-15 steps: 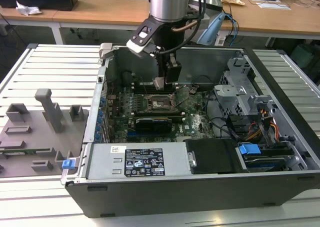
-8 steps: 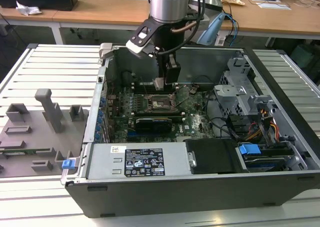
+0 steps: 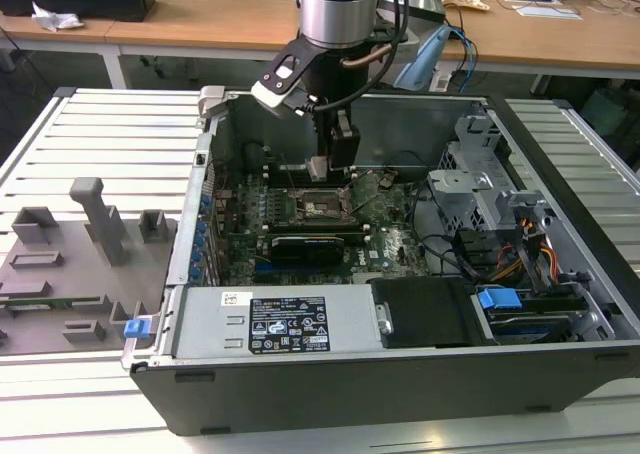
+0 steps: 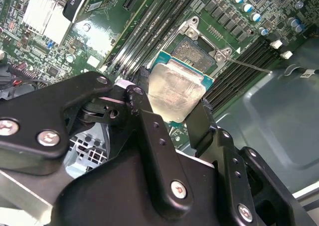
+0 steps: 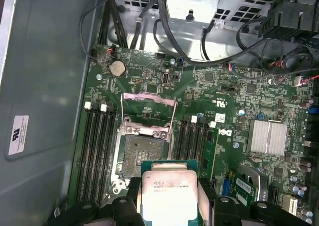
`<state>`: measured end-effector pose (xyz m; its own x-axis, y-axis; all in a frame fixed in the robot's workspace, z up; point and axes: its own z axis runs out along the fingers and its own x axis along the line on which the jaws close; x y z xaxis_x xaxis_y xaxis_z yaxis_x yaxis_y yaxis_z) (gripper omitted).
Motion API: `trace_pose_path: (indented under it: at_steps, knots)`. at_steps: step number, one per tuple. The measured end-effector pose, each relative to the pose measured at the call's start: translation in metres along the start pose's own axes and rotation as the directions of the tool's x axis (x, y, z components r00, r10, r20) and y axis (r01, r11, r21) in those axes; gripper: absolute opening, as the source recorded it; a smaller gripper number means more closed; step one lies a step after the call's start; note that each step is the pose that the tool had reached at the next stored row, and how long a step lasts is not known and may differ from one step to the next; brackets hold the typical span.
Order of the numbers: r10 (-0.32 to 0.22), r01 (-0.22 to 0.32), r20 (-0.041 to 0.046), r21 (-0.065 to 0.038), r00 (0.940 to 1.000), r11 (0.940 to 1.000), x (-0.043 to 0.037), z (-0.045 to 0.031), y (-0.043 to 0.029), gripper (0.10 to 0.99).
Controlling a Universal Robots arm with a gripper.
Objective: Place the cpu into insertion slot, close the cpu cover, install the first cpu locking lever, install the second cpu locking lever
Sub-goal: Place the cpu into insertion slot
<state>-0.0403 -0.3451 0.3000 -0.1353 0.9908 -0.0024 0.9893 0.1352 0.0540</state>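
Note:
My gripper is shut on the cpu, a flat square chip with a dull silver top, gripped by two opposite edges. In the first wrist view the cpu hangs in the gripper just beside the insertion slot, apart from it and above the board. The insertion slot lies bare, with its dark centre showing. The cpu cover stands raised at the slot's far end. Thin locking levers stick up beside it. In the exterior view the gripper hovers over the slot inside the open computer case.
Long memory slots flank the socket on both sides. A silver heatsink and a black expansion card lie nearby. Cables and a drive cage sit at one end. A grey fixture tray lies outside the case at the exterior view's left.

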Motion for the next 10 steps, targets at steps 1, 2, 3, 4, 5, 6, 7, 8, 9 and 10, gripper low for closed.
trace_pose_path:
  at_steps: [1,2,3,4,5,6,7,8,9,10]
  knots:
    - [0.001,-0.001,0.0001,0.000,1.0000,1.0000,0.0000,0.0001,0.0000,0.537]
    - [0.005,-0.005,0.0003,0.000,1.0000,1.0000,0.0000,0.0005,-0.0001,0.537]
    - [0.007,-0.007,0.0004,0.000,1.0000,1.0000,0.0000,0.0009,-0.0001,0.537]
    - [0.008,-0.008,0.0005,0.000,1.0000,1.0000,0.0000,0.0011,-0.0001,0.537]
    - [0.010,-0.010,0.0005,0.000,1.0000,1.0000,0.0000,0.0012,-0.0001,0.537]
    - [0.011,-0.011,0.0005,0.000,0.9999,0.9999,0.0000,0.0016,-0.0001,0.537]
    - [0.014,-0.014,0.0007,0.000,0.9999,0.9999,0.0000,0.0027,-0.0002,0.537]
    - [0.018,-0.018,0.0011,0.000,0.9998,0.9998,0.0000,0.0040,-0.0002,0.537]
    - [0.020,-0.020,0.0014,0.000,0.9998,0.9998,0.0000,0.0049,-0.0003,0.537]
    - [0.023,-0.023,0.0019,0.000,0.9997,0.9997,0.0000,0.0059,-0.0003,0.537]
